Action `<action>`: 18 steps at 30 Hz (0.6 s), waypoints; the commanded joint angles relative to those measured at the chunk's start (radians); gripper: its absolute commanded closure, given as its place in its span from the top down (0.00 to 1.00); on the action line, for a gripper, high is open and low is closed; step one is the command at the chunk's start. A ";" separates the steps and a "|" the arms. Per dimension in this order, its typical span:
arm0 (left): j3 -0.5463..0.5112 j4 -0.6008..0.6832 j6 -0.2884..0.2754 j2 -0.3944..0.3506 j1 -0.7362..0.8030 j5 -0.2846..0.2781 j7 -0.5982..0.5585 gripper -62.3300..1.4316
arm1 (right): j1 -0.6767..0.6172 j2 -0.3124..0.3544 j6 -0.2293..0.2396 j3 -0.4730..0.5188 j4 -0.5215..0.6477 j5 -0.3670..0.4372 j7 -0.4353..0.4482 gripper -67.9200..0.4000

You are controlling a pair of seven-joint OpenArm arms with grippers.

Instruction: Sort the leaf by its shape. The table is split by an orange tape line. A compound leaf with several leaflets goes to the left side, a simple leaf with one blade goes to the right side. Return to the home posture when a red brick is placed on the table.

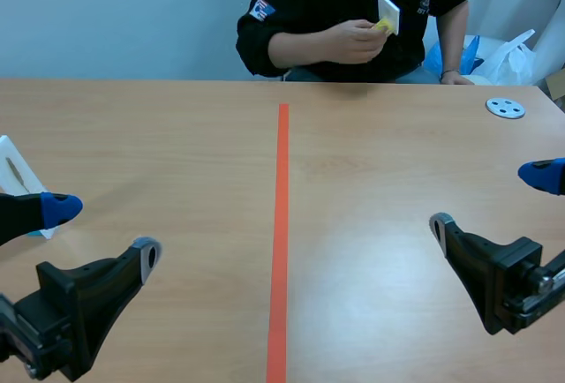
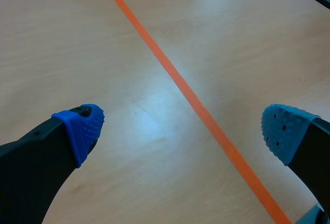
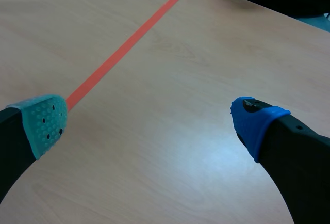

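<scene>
Across the table a person's hand [image 1: 357,39] holds up a small white card [image 1: 388,11] with something yellow against it. At the table's left edge lies a white card [image 1: 12,169], partly hidden behind my left finger; its face is too small to read. My left gripper [image 1: 101,231] [image 2: 183,131] hovers open over bare wood on the left side, nothing between its fingers. My right gripper [image 1: 492,199] [image 3: 149,123] stands open over the right side, also holding nothing. The orange tape line [image 1: 282,224] [image 2: 180,82] [image 3: 121,46] runs down the middle.
A grey perforated disc [image 1: 506,108] lies at the back right of the table. Plastic bags [image 1: 508,56] sit behind the far right edge. The person's other forearm rests at the far edge.
</scene>
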 commanded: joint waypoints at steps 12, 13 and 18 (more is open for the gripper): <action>0.020 0.000 0.003 -0.006 -0.009 -0.009 -0.021 1.00 | 0.006 0.006 0.000 0.001 0.011 0.004 0.014 1.00; 0.020 0.000 0.003 -0.006 -0.009 -0.009 -0.021 1.00 | 0.006 0.006 0.000 0.001 0.011 0.004 0.014 1.00; 0.020 0.000 0.003 -0.006 -0.009 -0.009 -0.021 1.00 | 0.006 0.006 0.000 0.001 0.011 0.004 0.014 1.00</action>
